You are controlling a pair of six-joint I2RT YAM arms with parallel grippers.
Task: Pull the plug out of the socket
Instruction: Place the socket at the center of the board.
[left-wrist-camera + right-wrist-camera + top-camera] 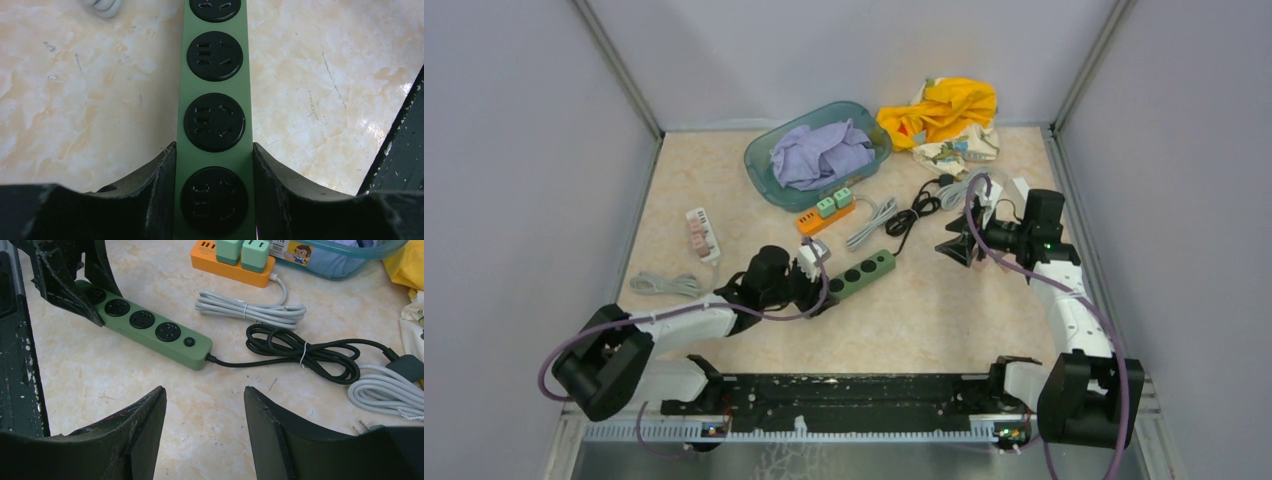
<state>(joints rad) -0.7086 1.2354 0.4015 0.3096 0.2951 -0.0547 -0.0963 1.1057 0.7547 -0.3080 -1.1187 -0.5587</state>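
While the left gripper is clamping the long green plastic power strip at frame centre, four round black sockets showing, the right gripper is hovering open at right; three bundled grey cables and one coiled black cord are lying around.
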